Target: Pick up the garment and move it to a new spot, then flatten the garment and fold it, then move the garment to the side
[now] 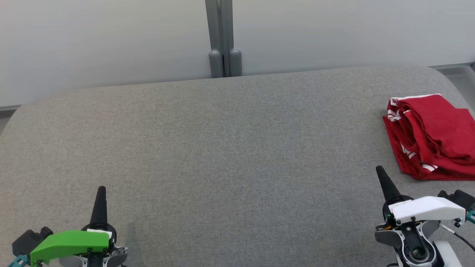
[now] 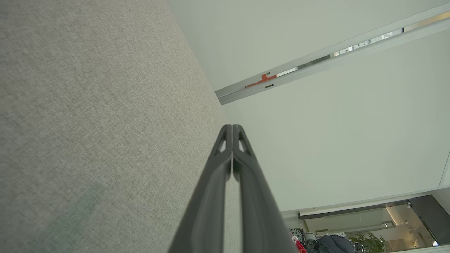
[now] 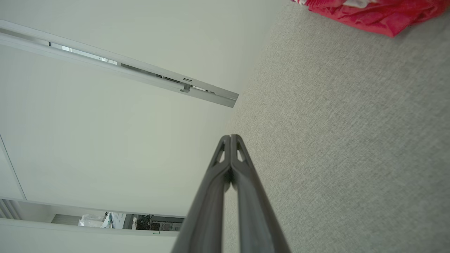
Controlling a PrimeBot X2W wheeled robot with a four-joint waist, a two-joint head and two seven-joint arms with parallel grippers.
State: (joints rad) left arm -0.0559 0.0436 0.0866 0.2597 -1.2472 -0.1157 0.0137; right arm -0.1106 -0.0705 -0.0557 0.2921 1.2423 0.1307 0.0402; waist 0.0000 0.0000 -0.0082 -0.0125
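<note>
the red fabric garment with white trim (image 1: 434, 137) is seen roughly folded at the right edge of the grey cloth-covered table (image 1: 222, 148). the left gripper (image 1: 101, 190) and right gripper (image 1: 380, 170) are seen closed and empty, clear of it. folding and setting aside are judged done.

— How do you tell the arms apart?
— The left gripper (image 1: 101, 190) carries a bright green cover (image 1: 70, 243), the right gripper (image 1: 380, 171) a white cover (image 1: 426, 209).
— And the fingers (image 2: 211, 196)?
— Long, dark and tapering, with small triangular cut-outs near the tips. A thin black cable (image 1: 462, 237) loops beside the white cover.
</note>
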